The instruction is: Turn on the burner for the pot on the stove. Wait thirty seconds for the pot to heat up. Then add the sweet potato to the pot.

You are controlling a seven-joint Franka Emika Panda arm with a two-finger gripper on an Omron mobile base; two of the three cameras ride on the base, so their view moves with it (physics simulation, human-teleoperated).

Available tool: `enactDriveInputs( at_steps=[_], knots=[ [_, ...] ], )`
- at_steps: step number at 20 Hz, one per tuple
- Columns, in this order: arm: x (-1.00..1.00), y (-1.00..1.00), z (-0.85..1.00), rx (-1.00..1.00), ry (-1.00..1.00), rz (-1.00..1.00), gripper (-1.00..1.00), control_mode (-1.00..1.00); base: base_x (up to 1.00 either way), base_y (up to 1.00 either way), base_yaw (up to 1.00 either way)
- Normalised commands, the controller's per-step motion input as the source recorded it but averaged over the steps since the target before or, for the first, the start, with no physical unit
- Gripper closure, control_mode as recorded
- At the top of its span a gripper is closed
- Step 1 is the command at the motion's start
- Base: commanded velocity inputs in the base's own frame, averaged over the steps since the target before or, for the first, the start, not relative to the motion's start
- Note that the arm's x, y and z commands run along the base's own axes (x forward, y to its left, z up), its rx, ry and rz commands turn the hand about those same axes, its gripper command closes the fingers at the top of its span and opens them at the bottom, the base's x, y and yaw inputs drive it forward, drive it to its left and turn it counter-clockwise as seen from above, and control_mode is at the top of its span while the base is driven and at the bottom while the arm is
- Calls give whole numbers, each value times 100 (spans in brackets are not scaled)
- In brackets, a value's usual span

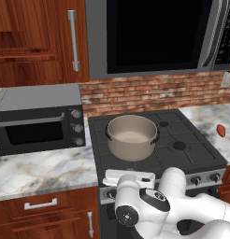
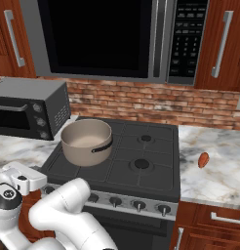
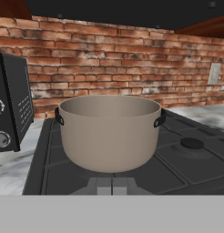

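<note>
You have the wide grey-beige metal pot (image 1: pixel 132 137) on the front-left burner (image 1: pixel 128 156) of the black gas stove (image 2: pixel 151 168) — empty inside. The small reddish-orange sweet potato (image 2: pixel 204 159) lies well apart on the marble counter (image 2: pixel 217 173) to the right. Your gripper (image 3: pixel 112 186) sits low before the pot, fingers closed on nothing.

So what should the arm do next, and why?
Probably ease the shut gripper down to the knobs on the stove front and turn the pot's one: no flame shows under the pot, and the sweet potato lies on the counter.
</note>
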Motion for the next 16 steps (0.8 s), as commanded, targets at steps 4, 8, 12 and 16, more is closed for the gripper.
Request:
enactDriveInputs(
  at_steps=[4, 8, 12, 16],
  knots=[
    [0, 0, 0, 0, 0, 0, 100, -100, 0, 0, 0],
    [0, 0, 0, 0, 0, 0, 100, -100, 0, 0, 0],
    [0, 0, 0, 0, 0, 0, 100, -100, 0, 0, 0],
    [0, 0, 0, 0, 0, 0, 100, -100, 0, 0, 0]
  ],
)
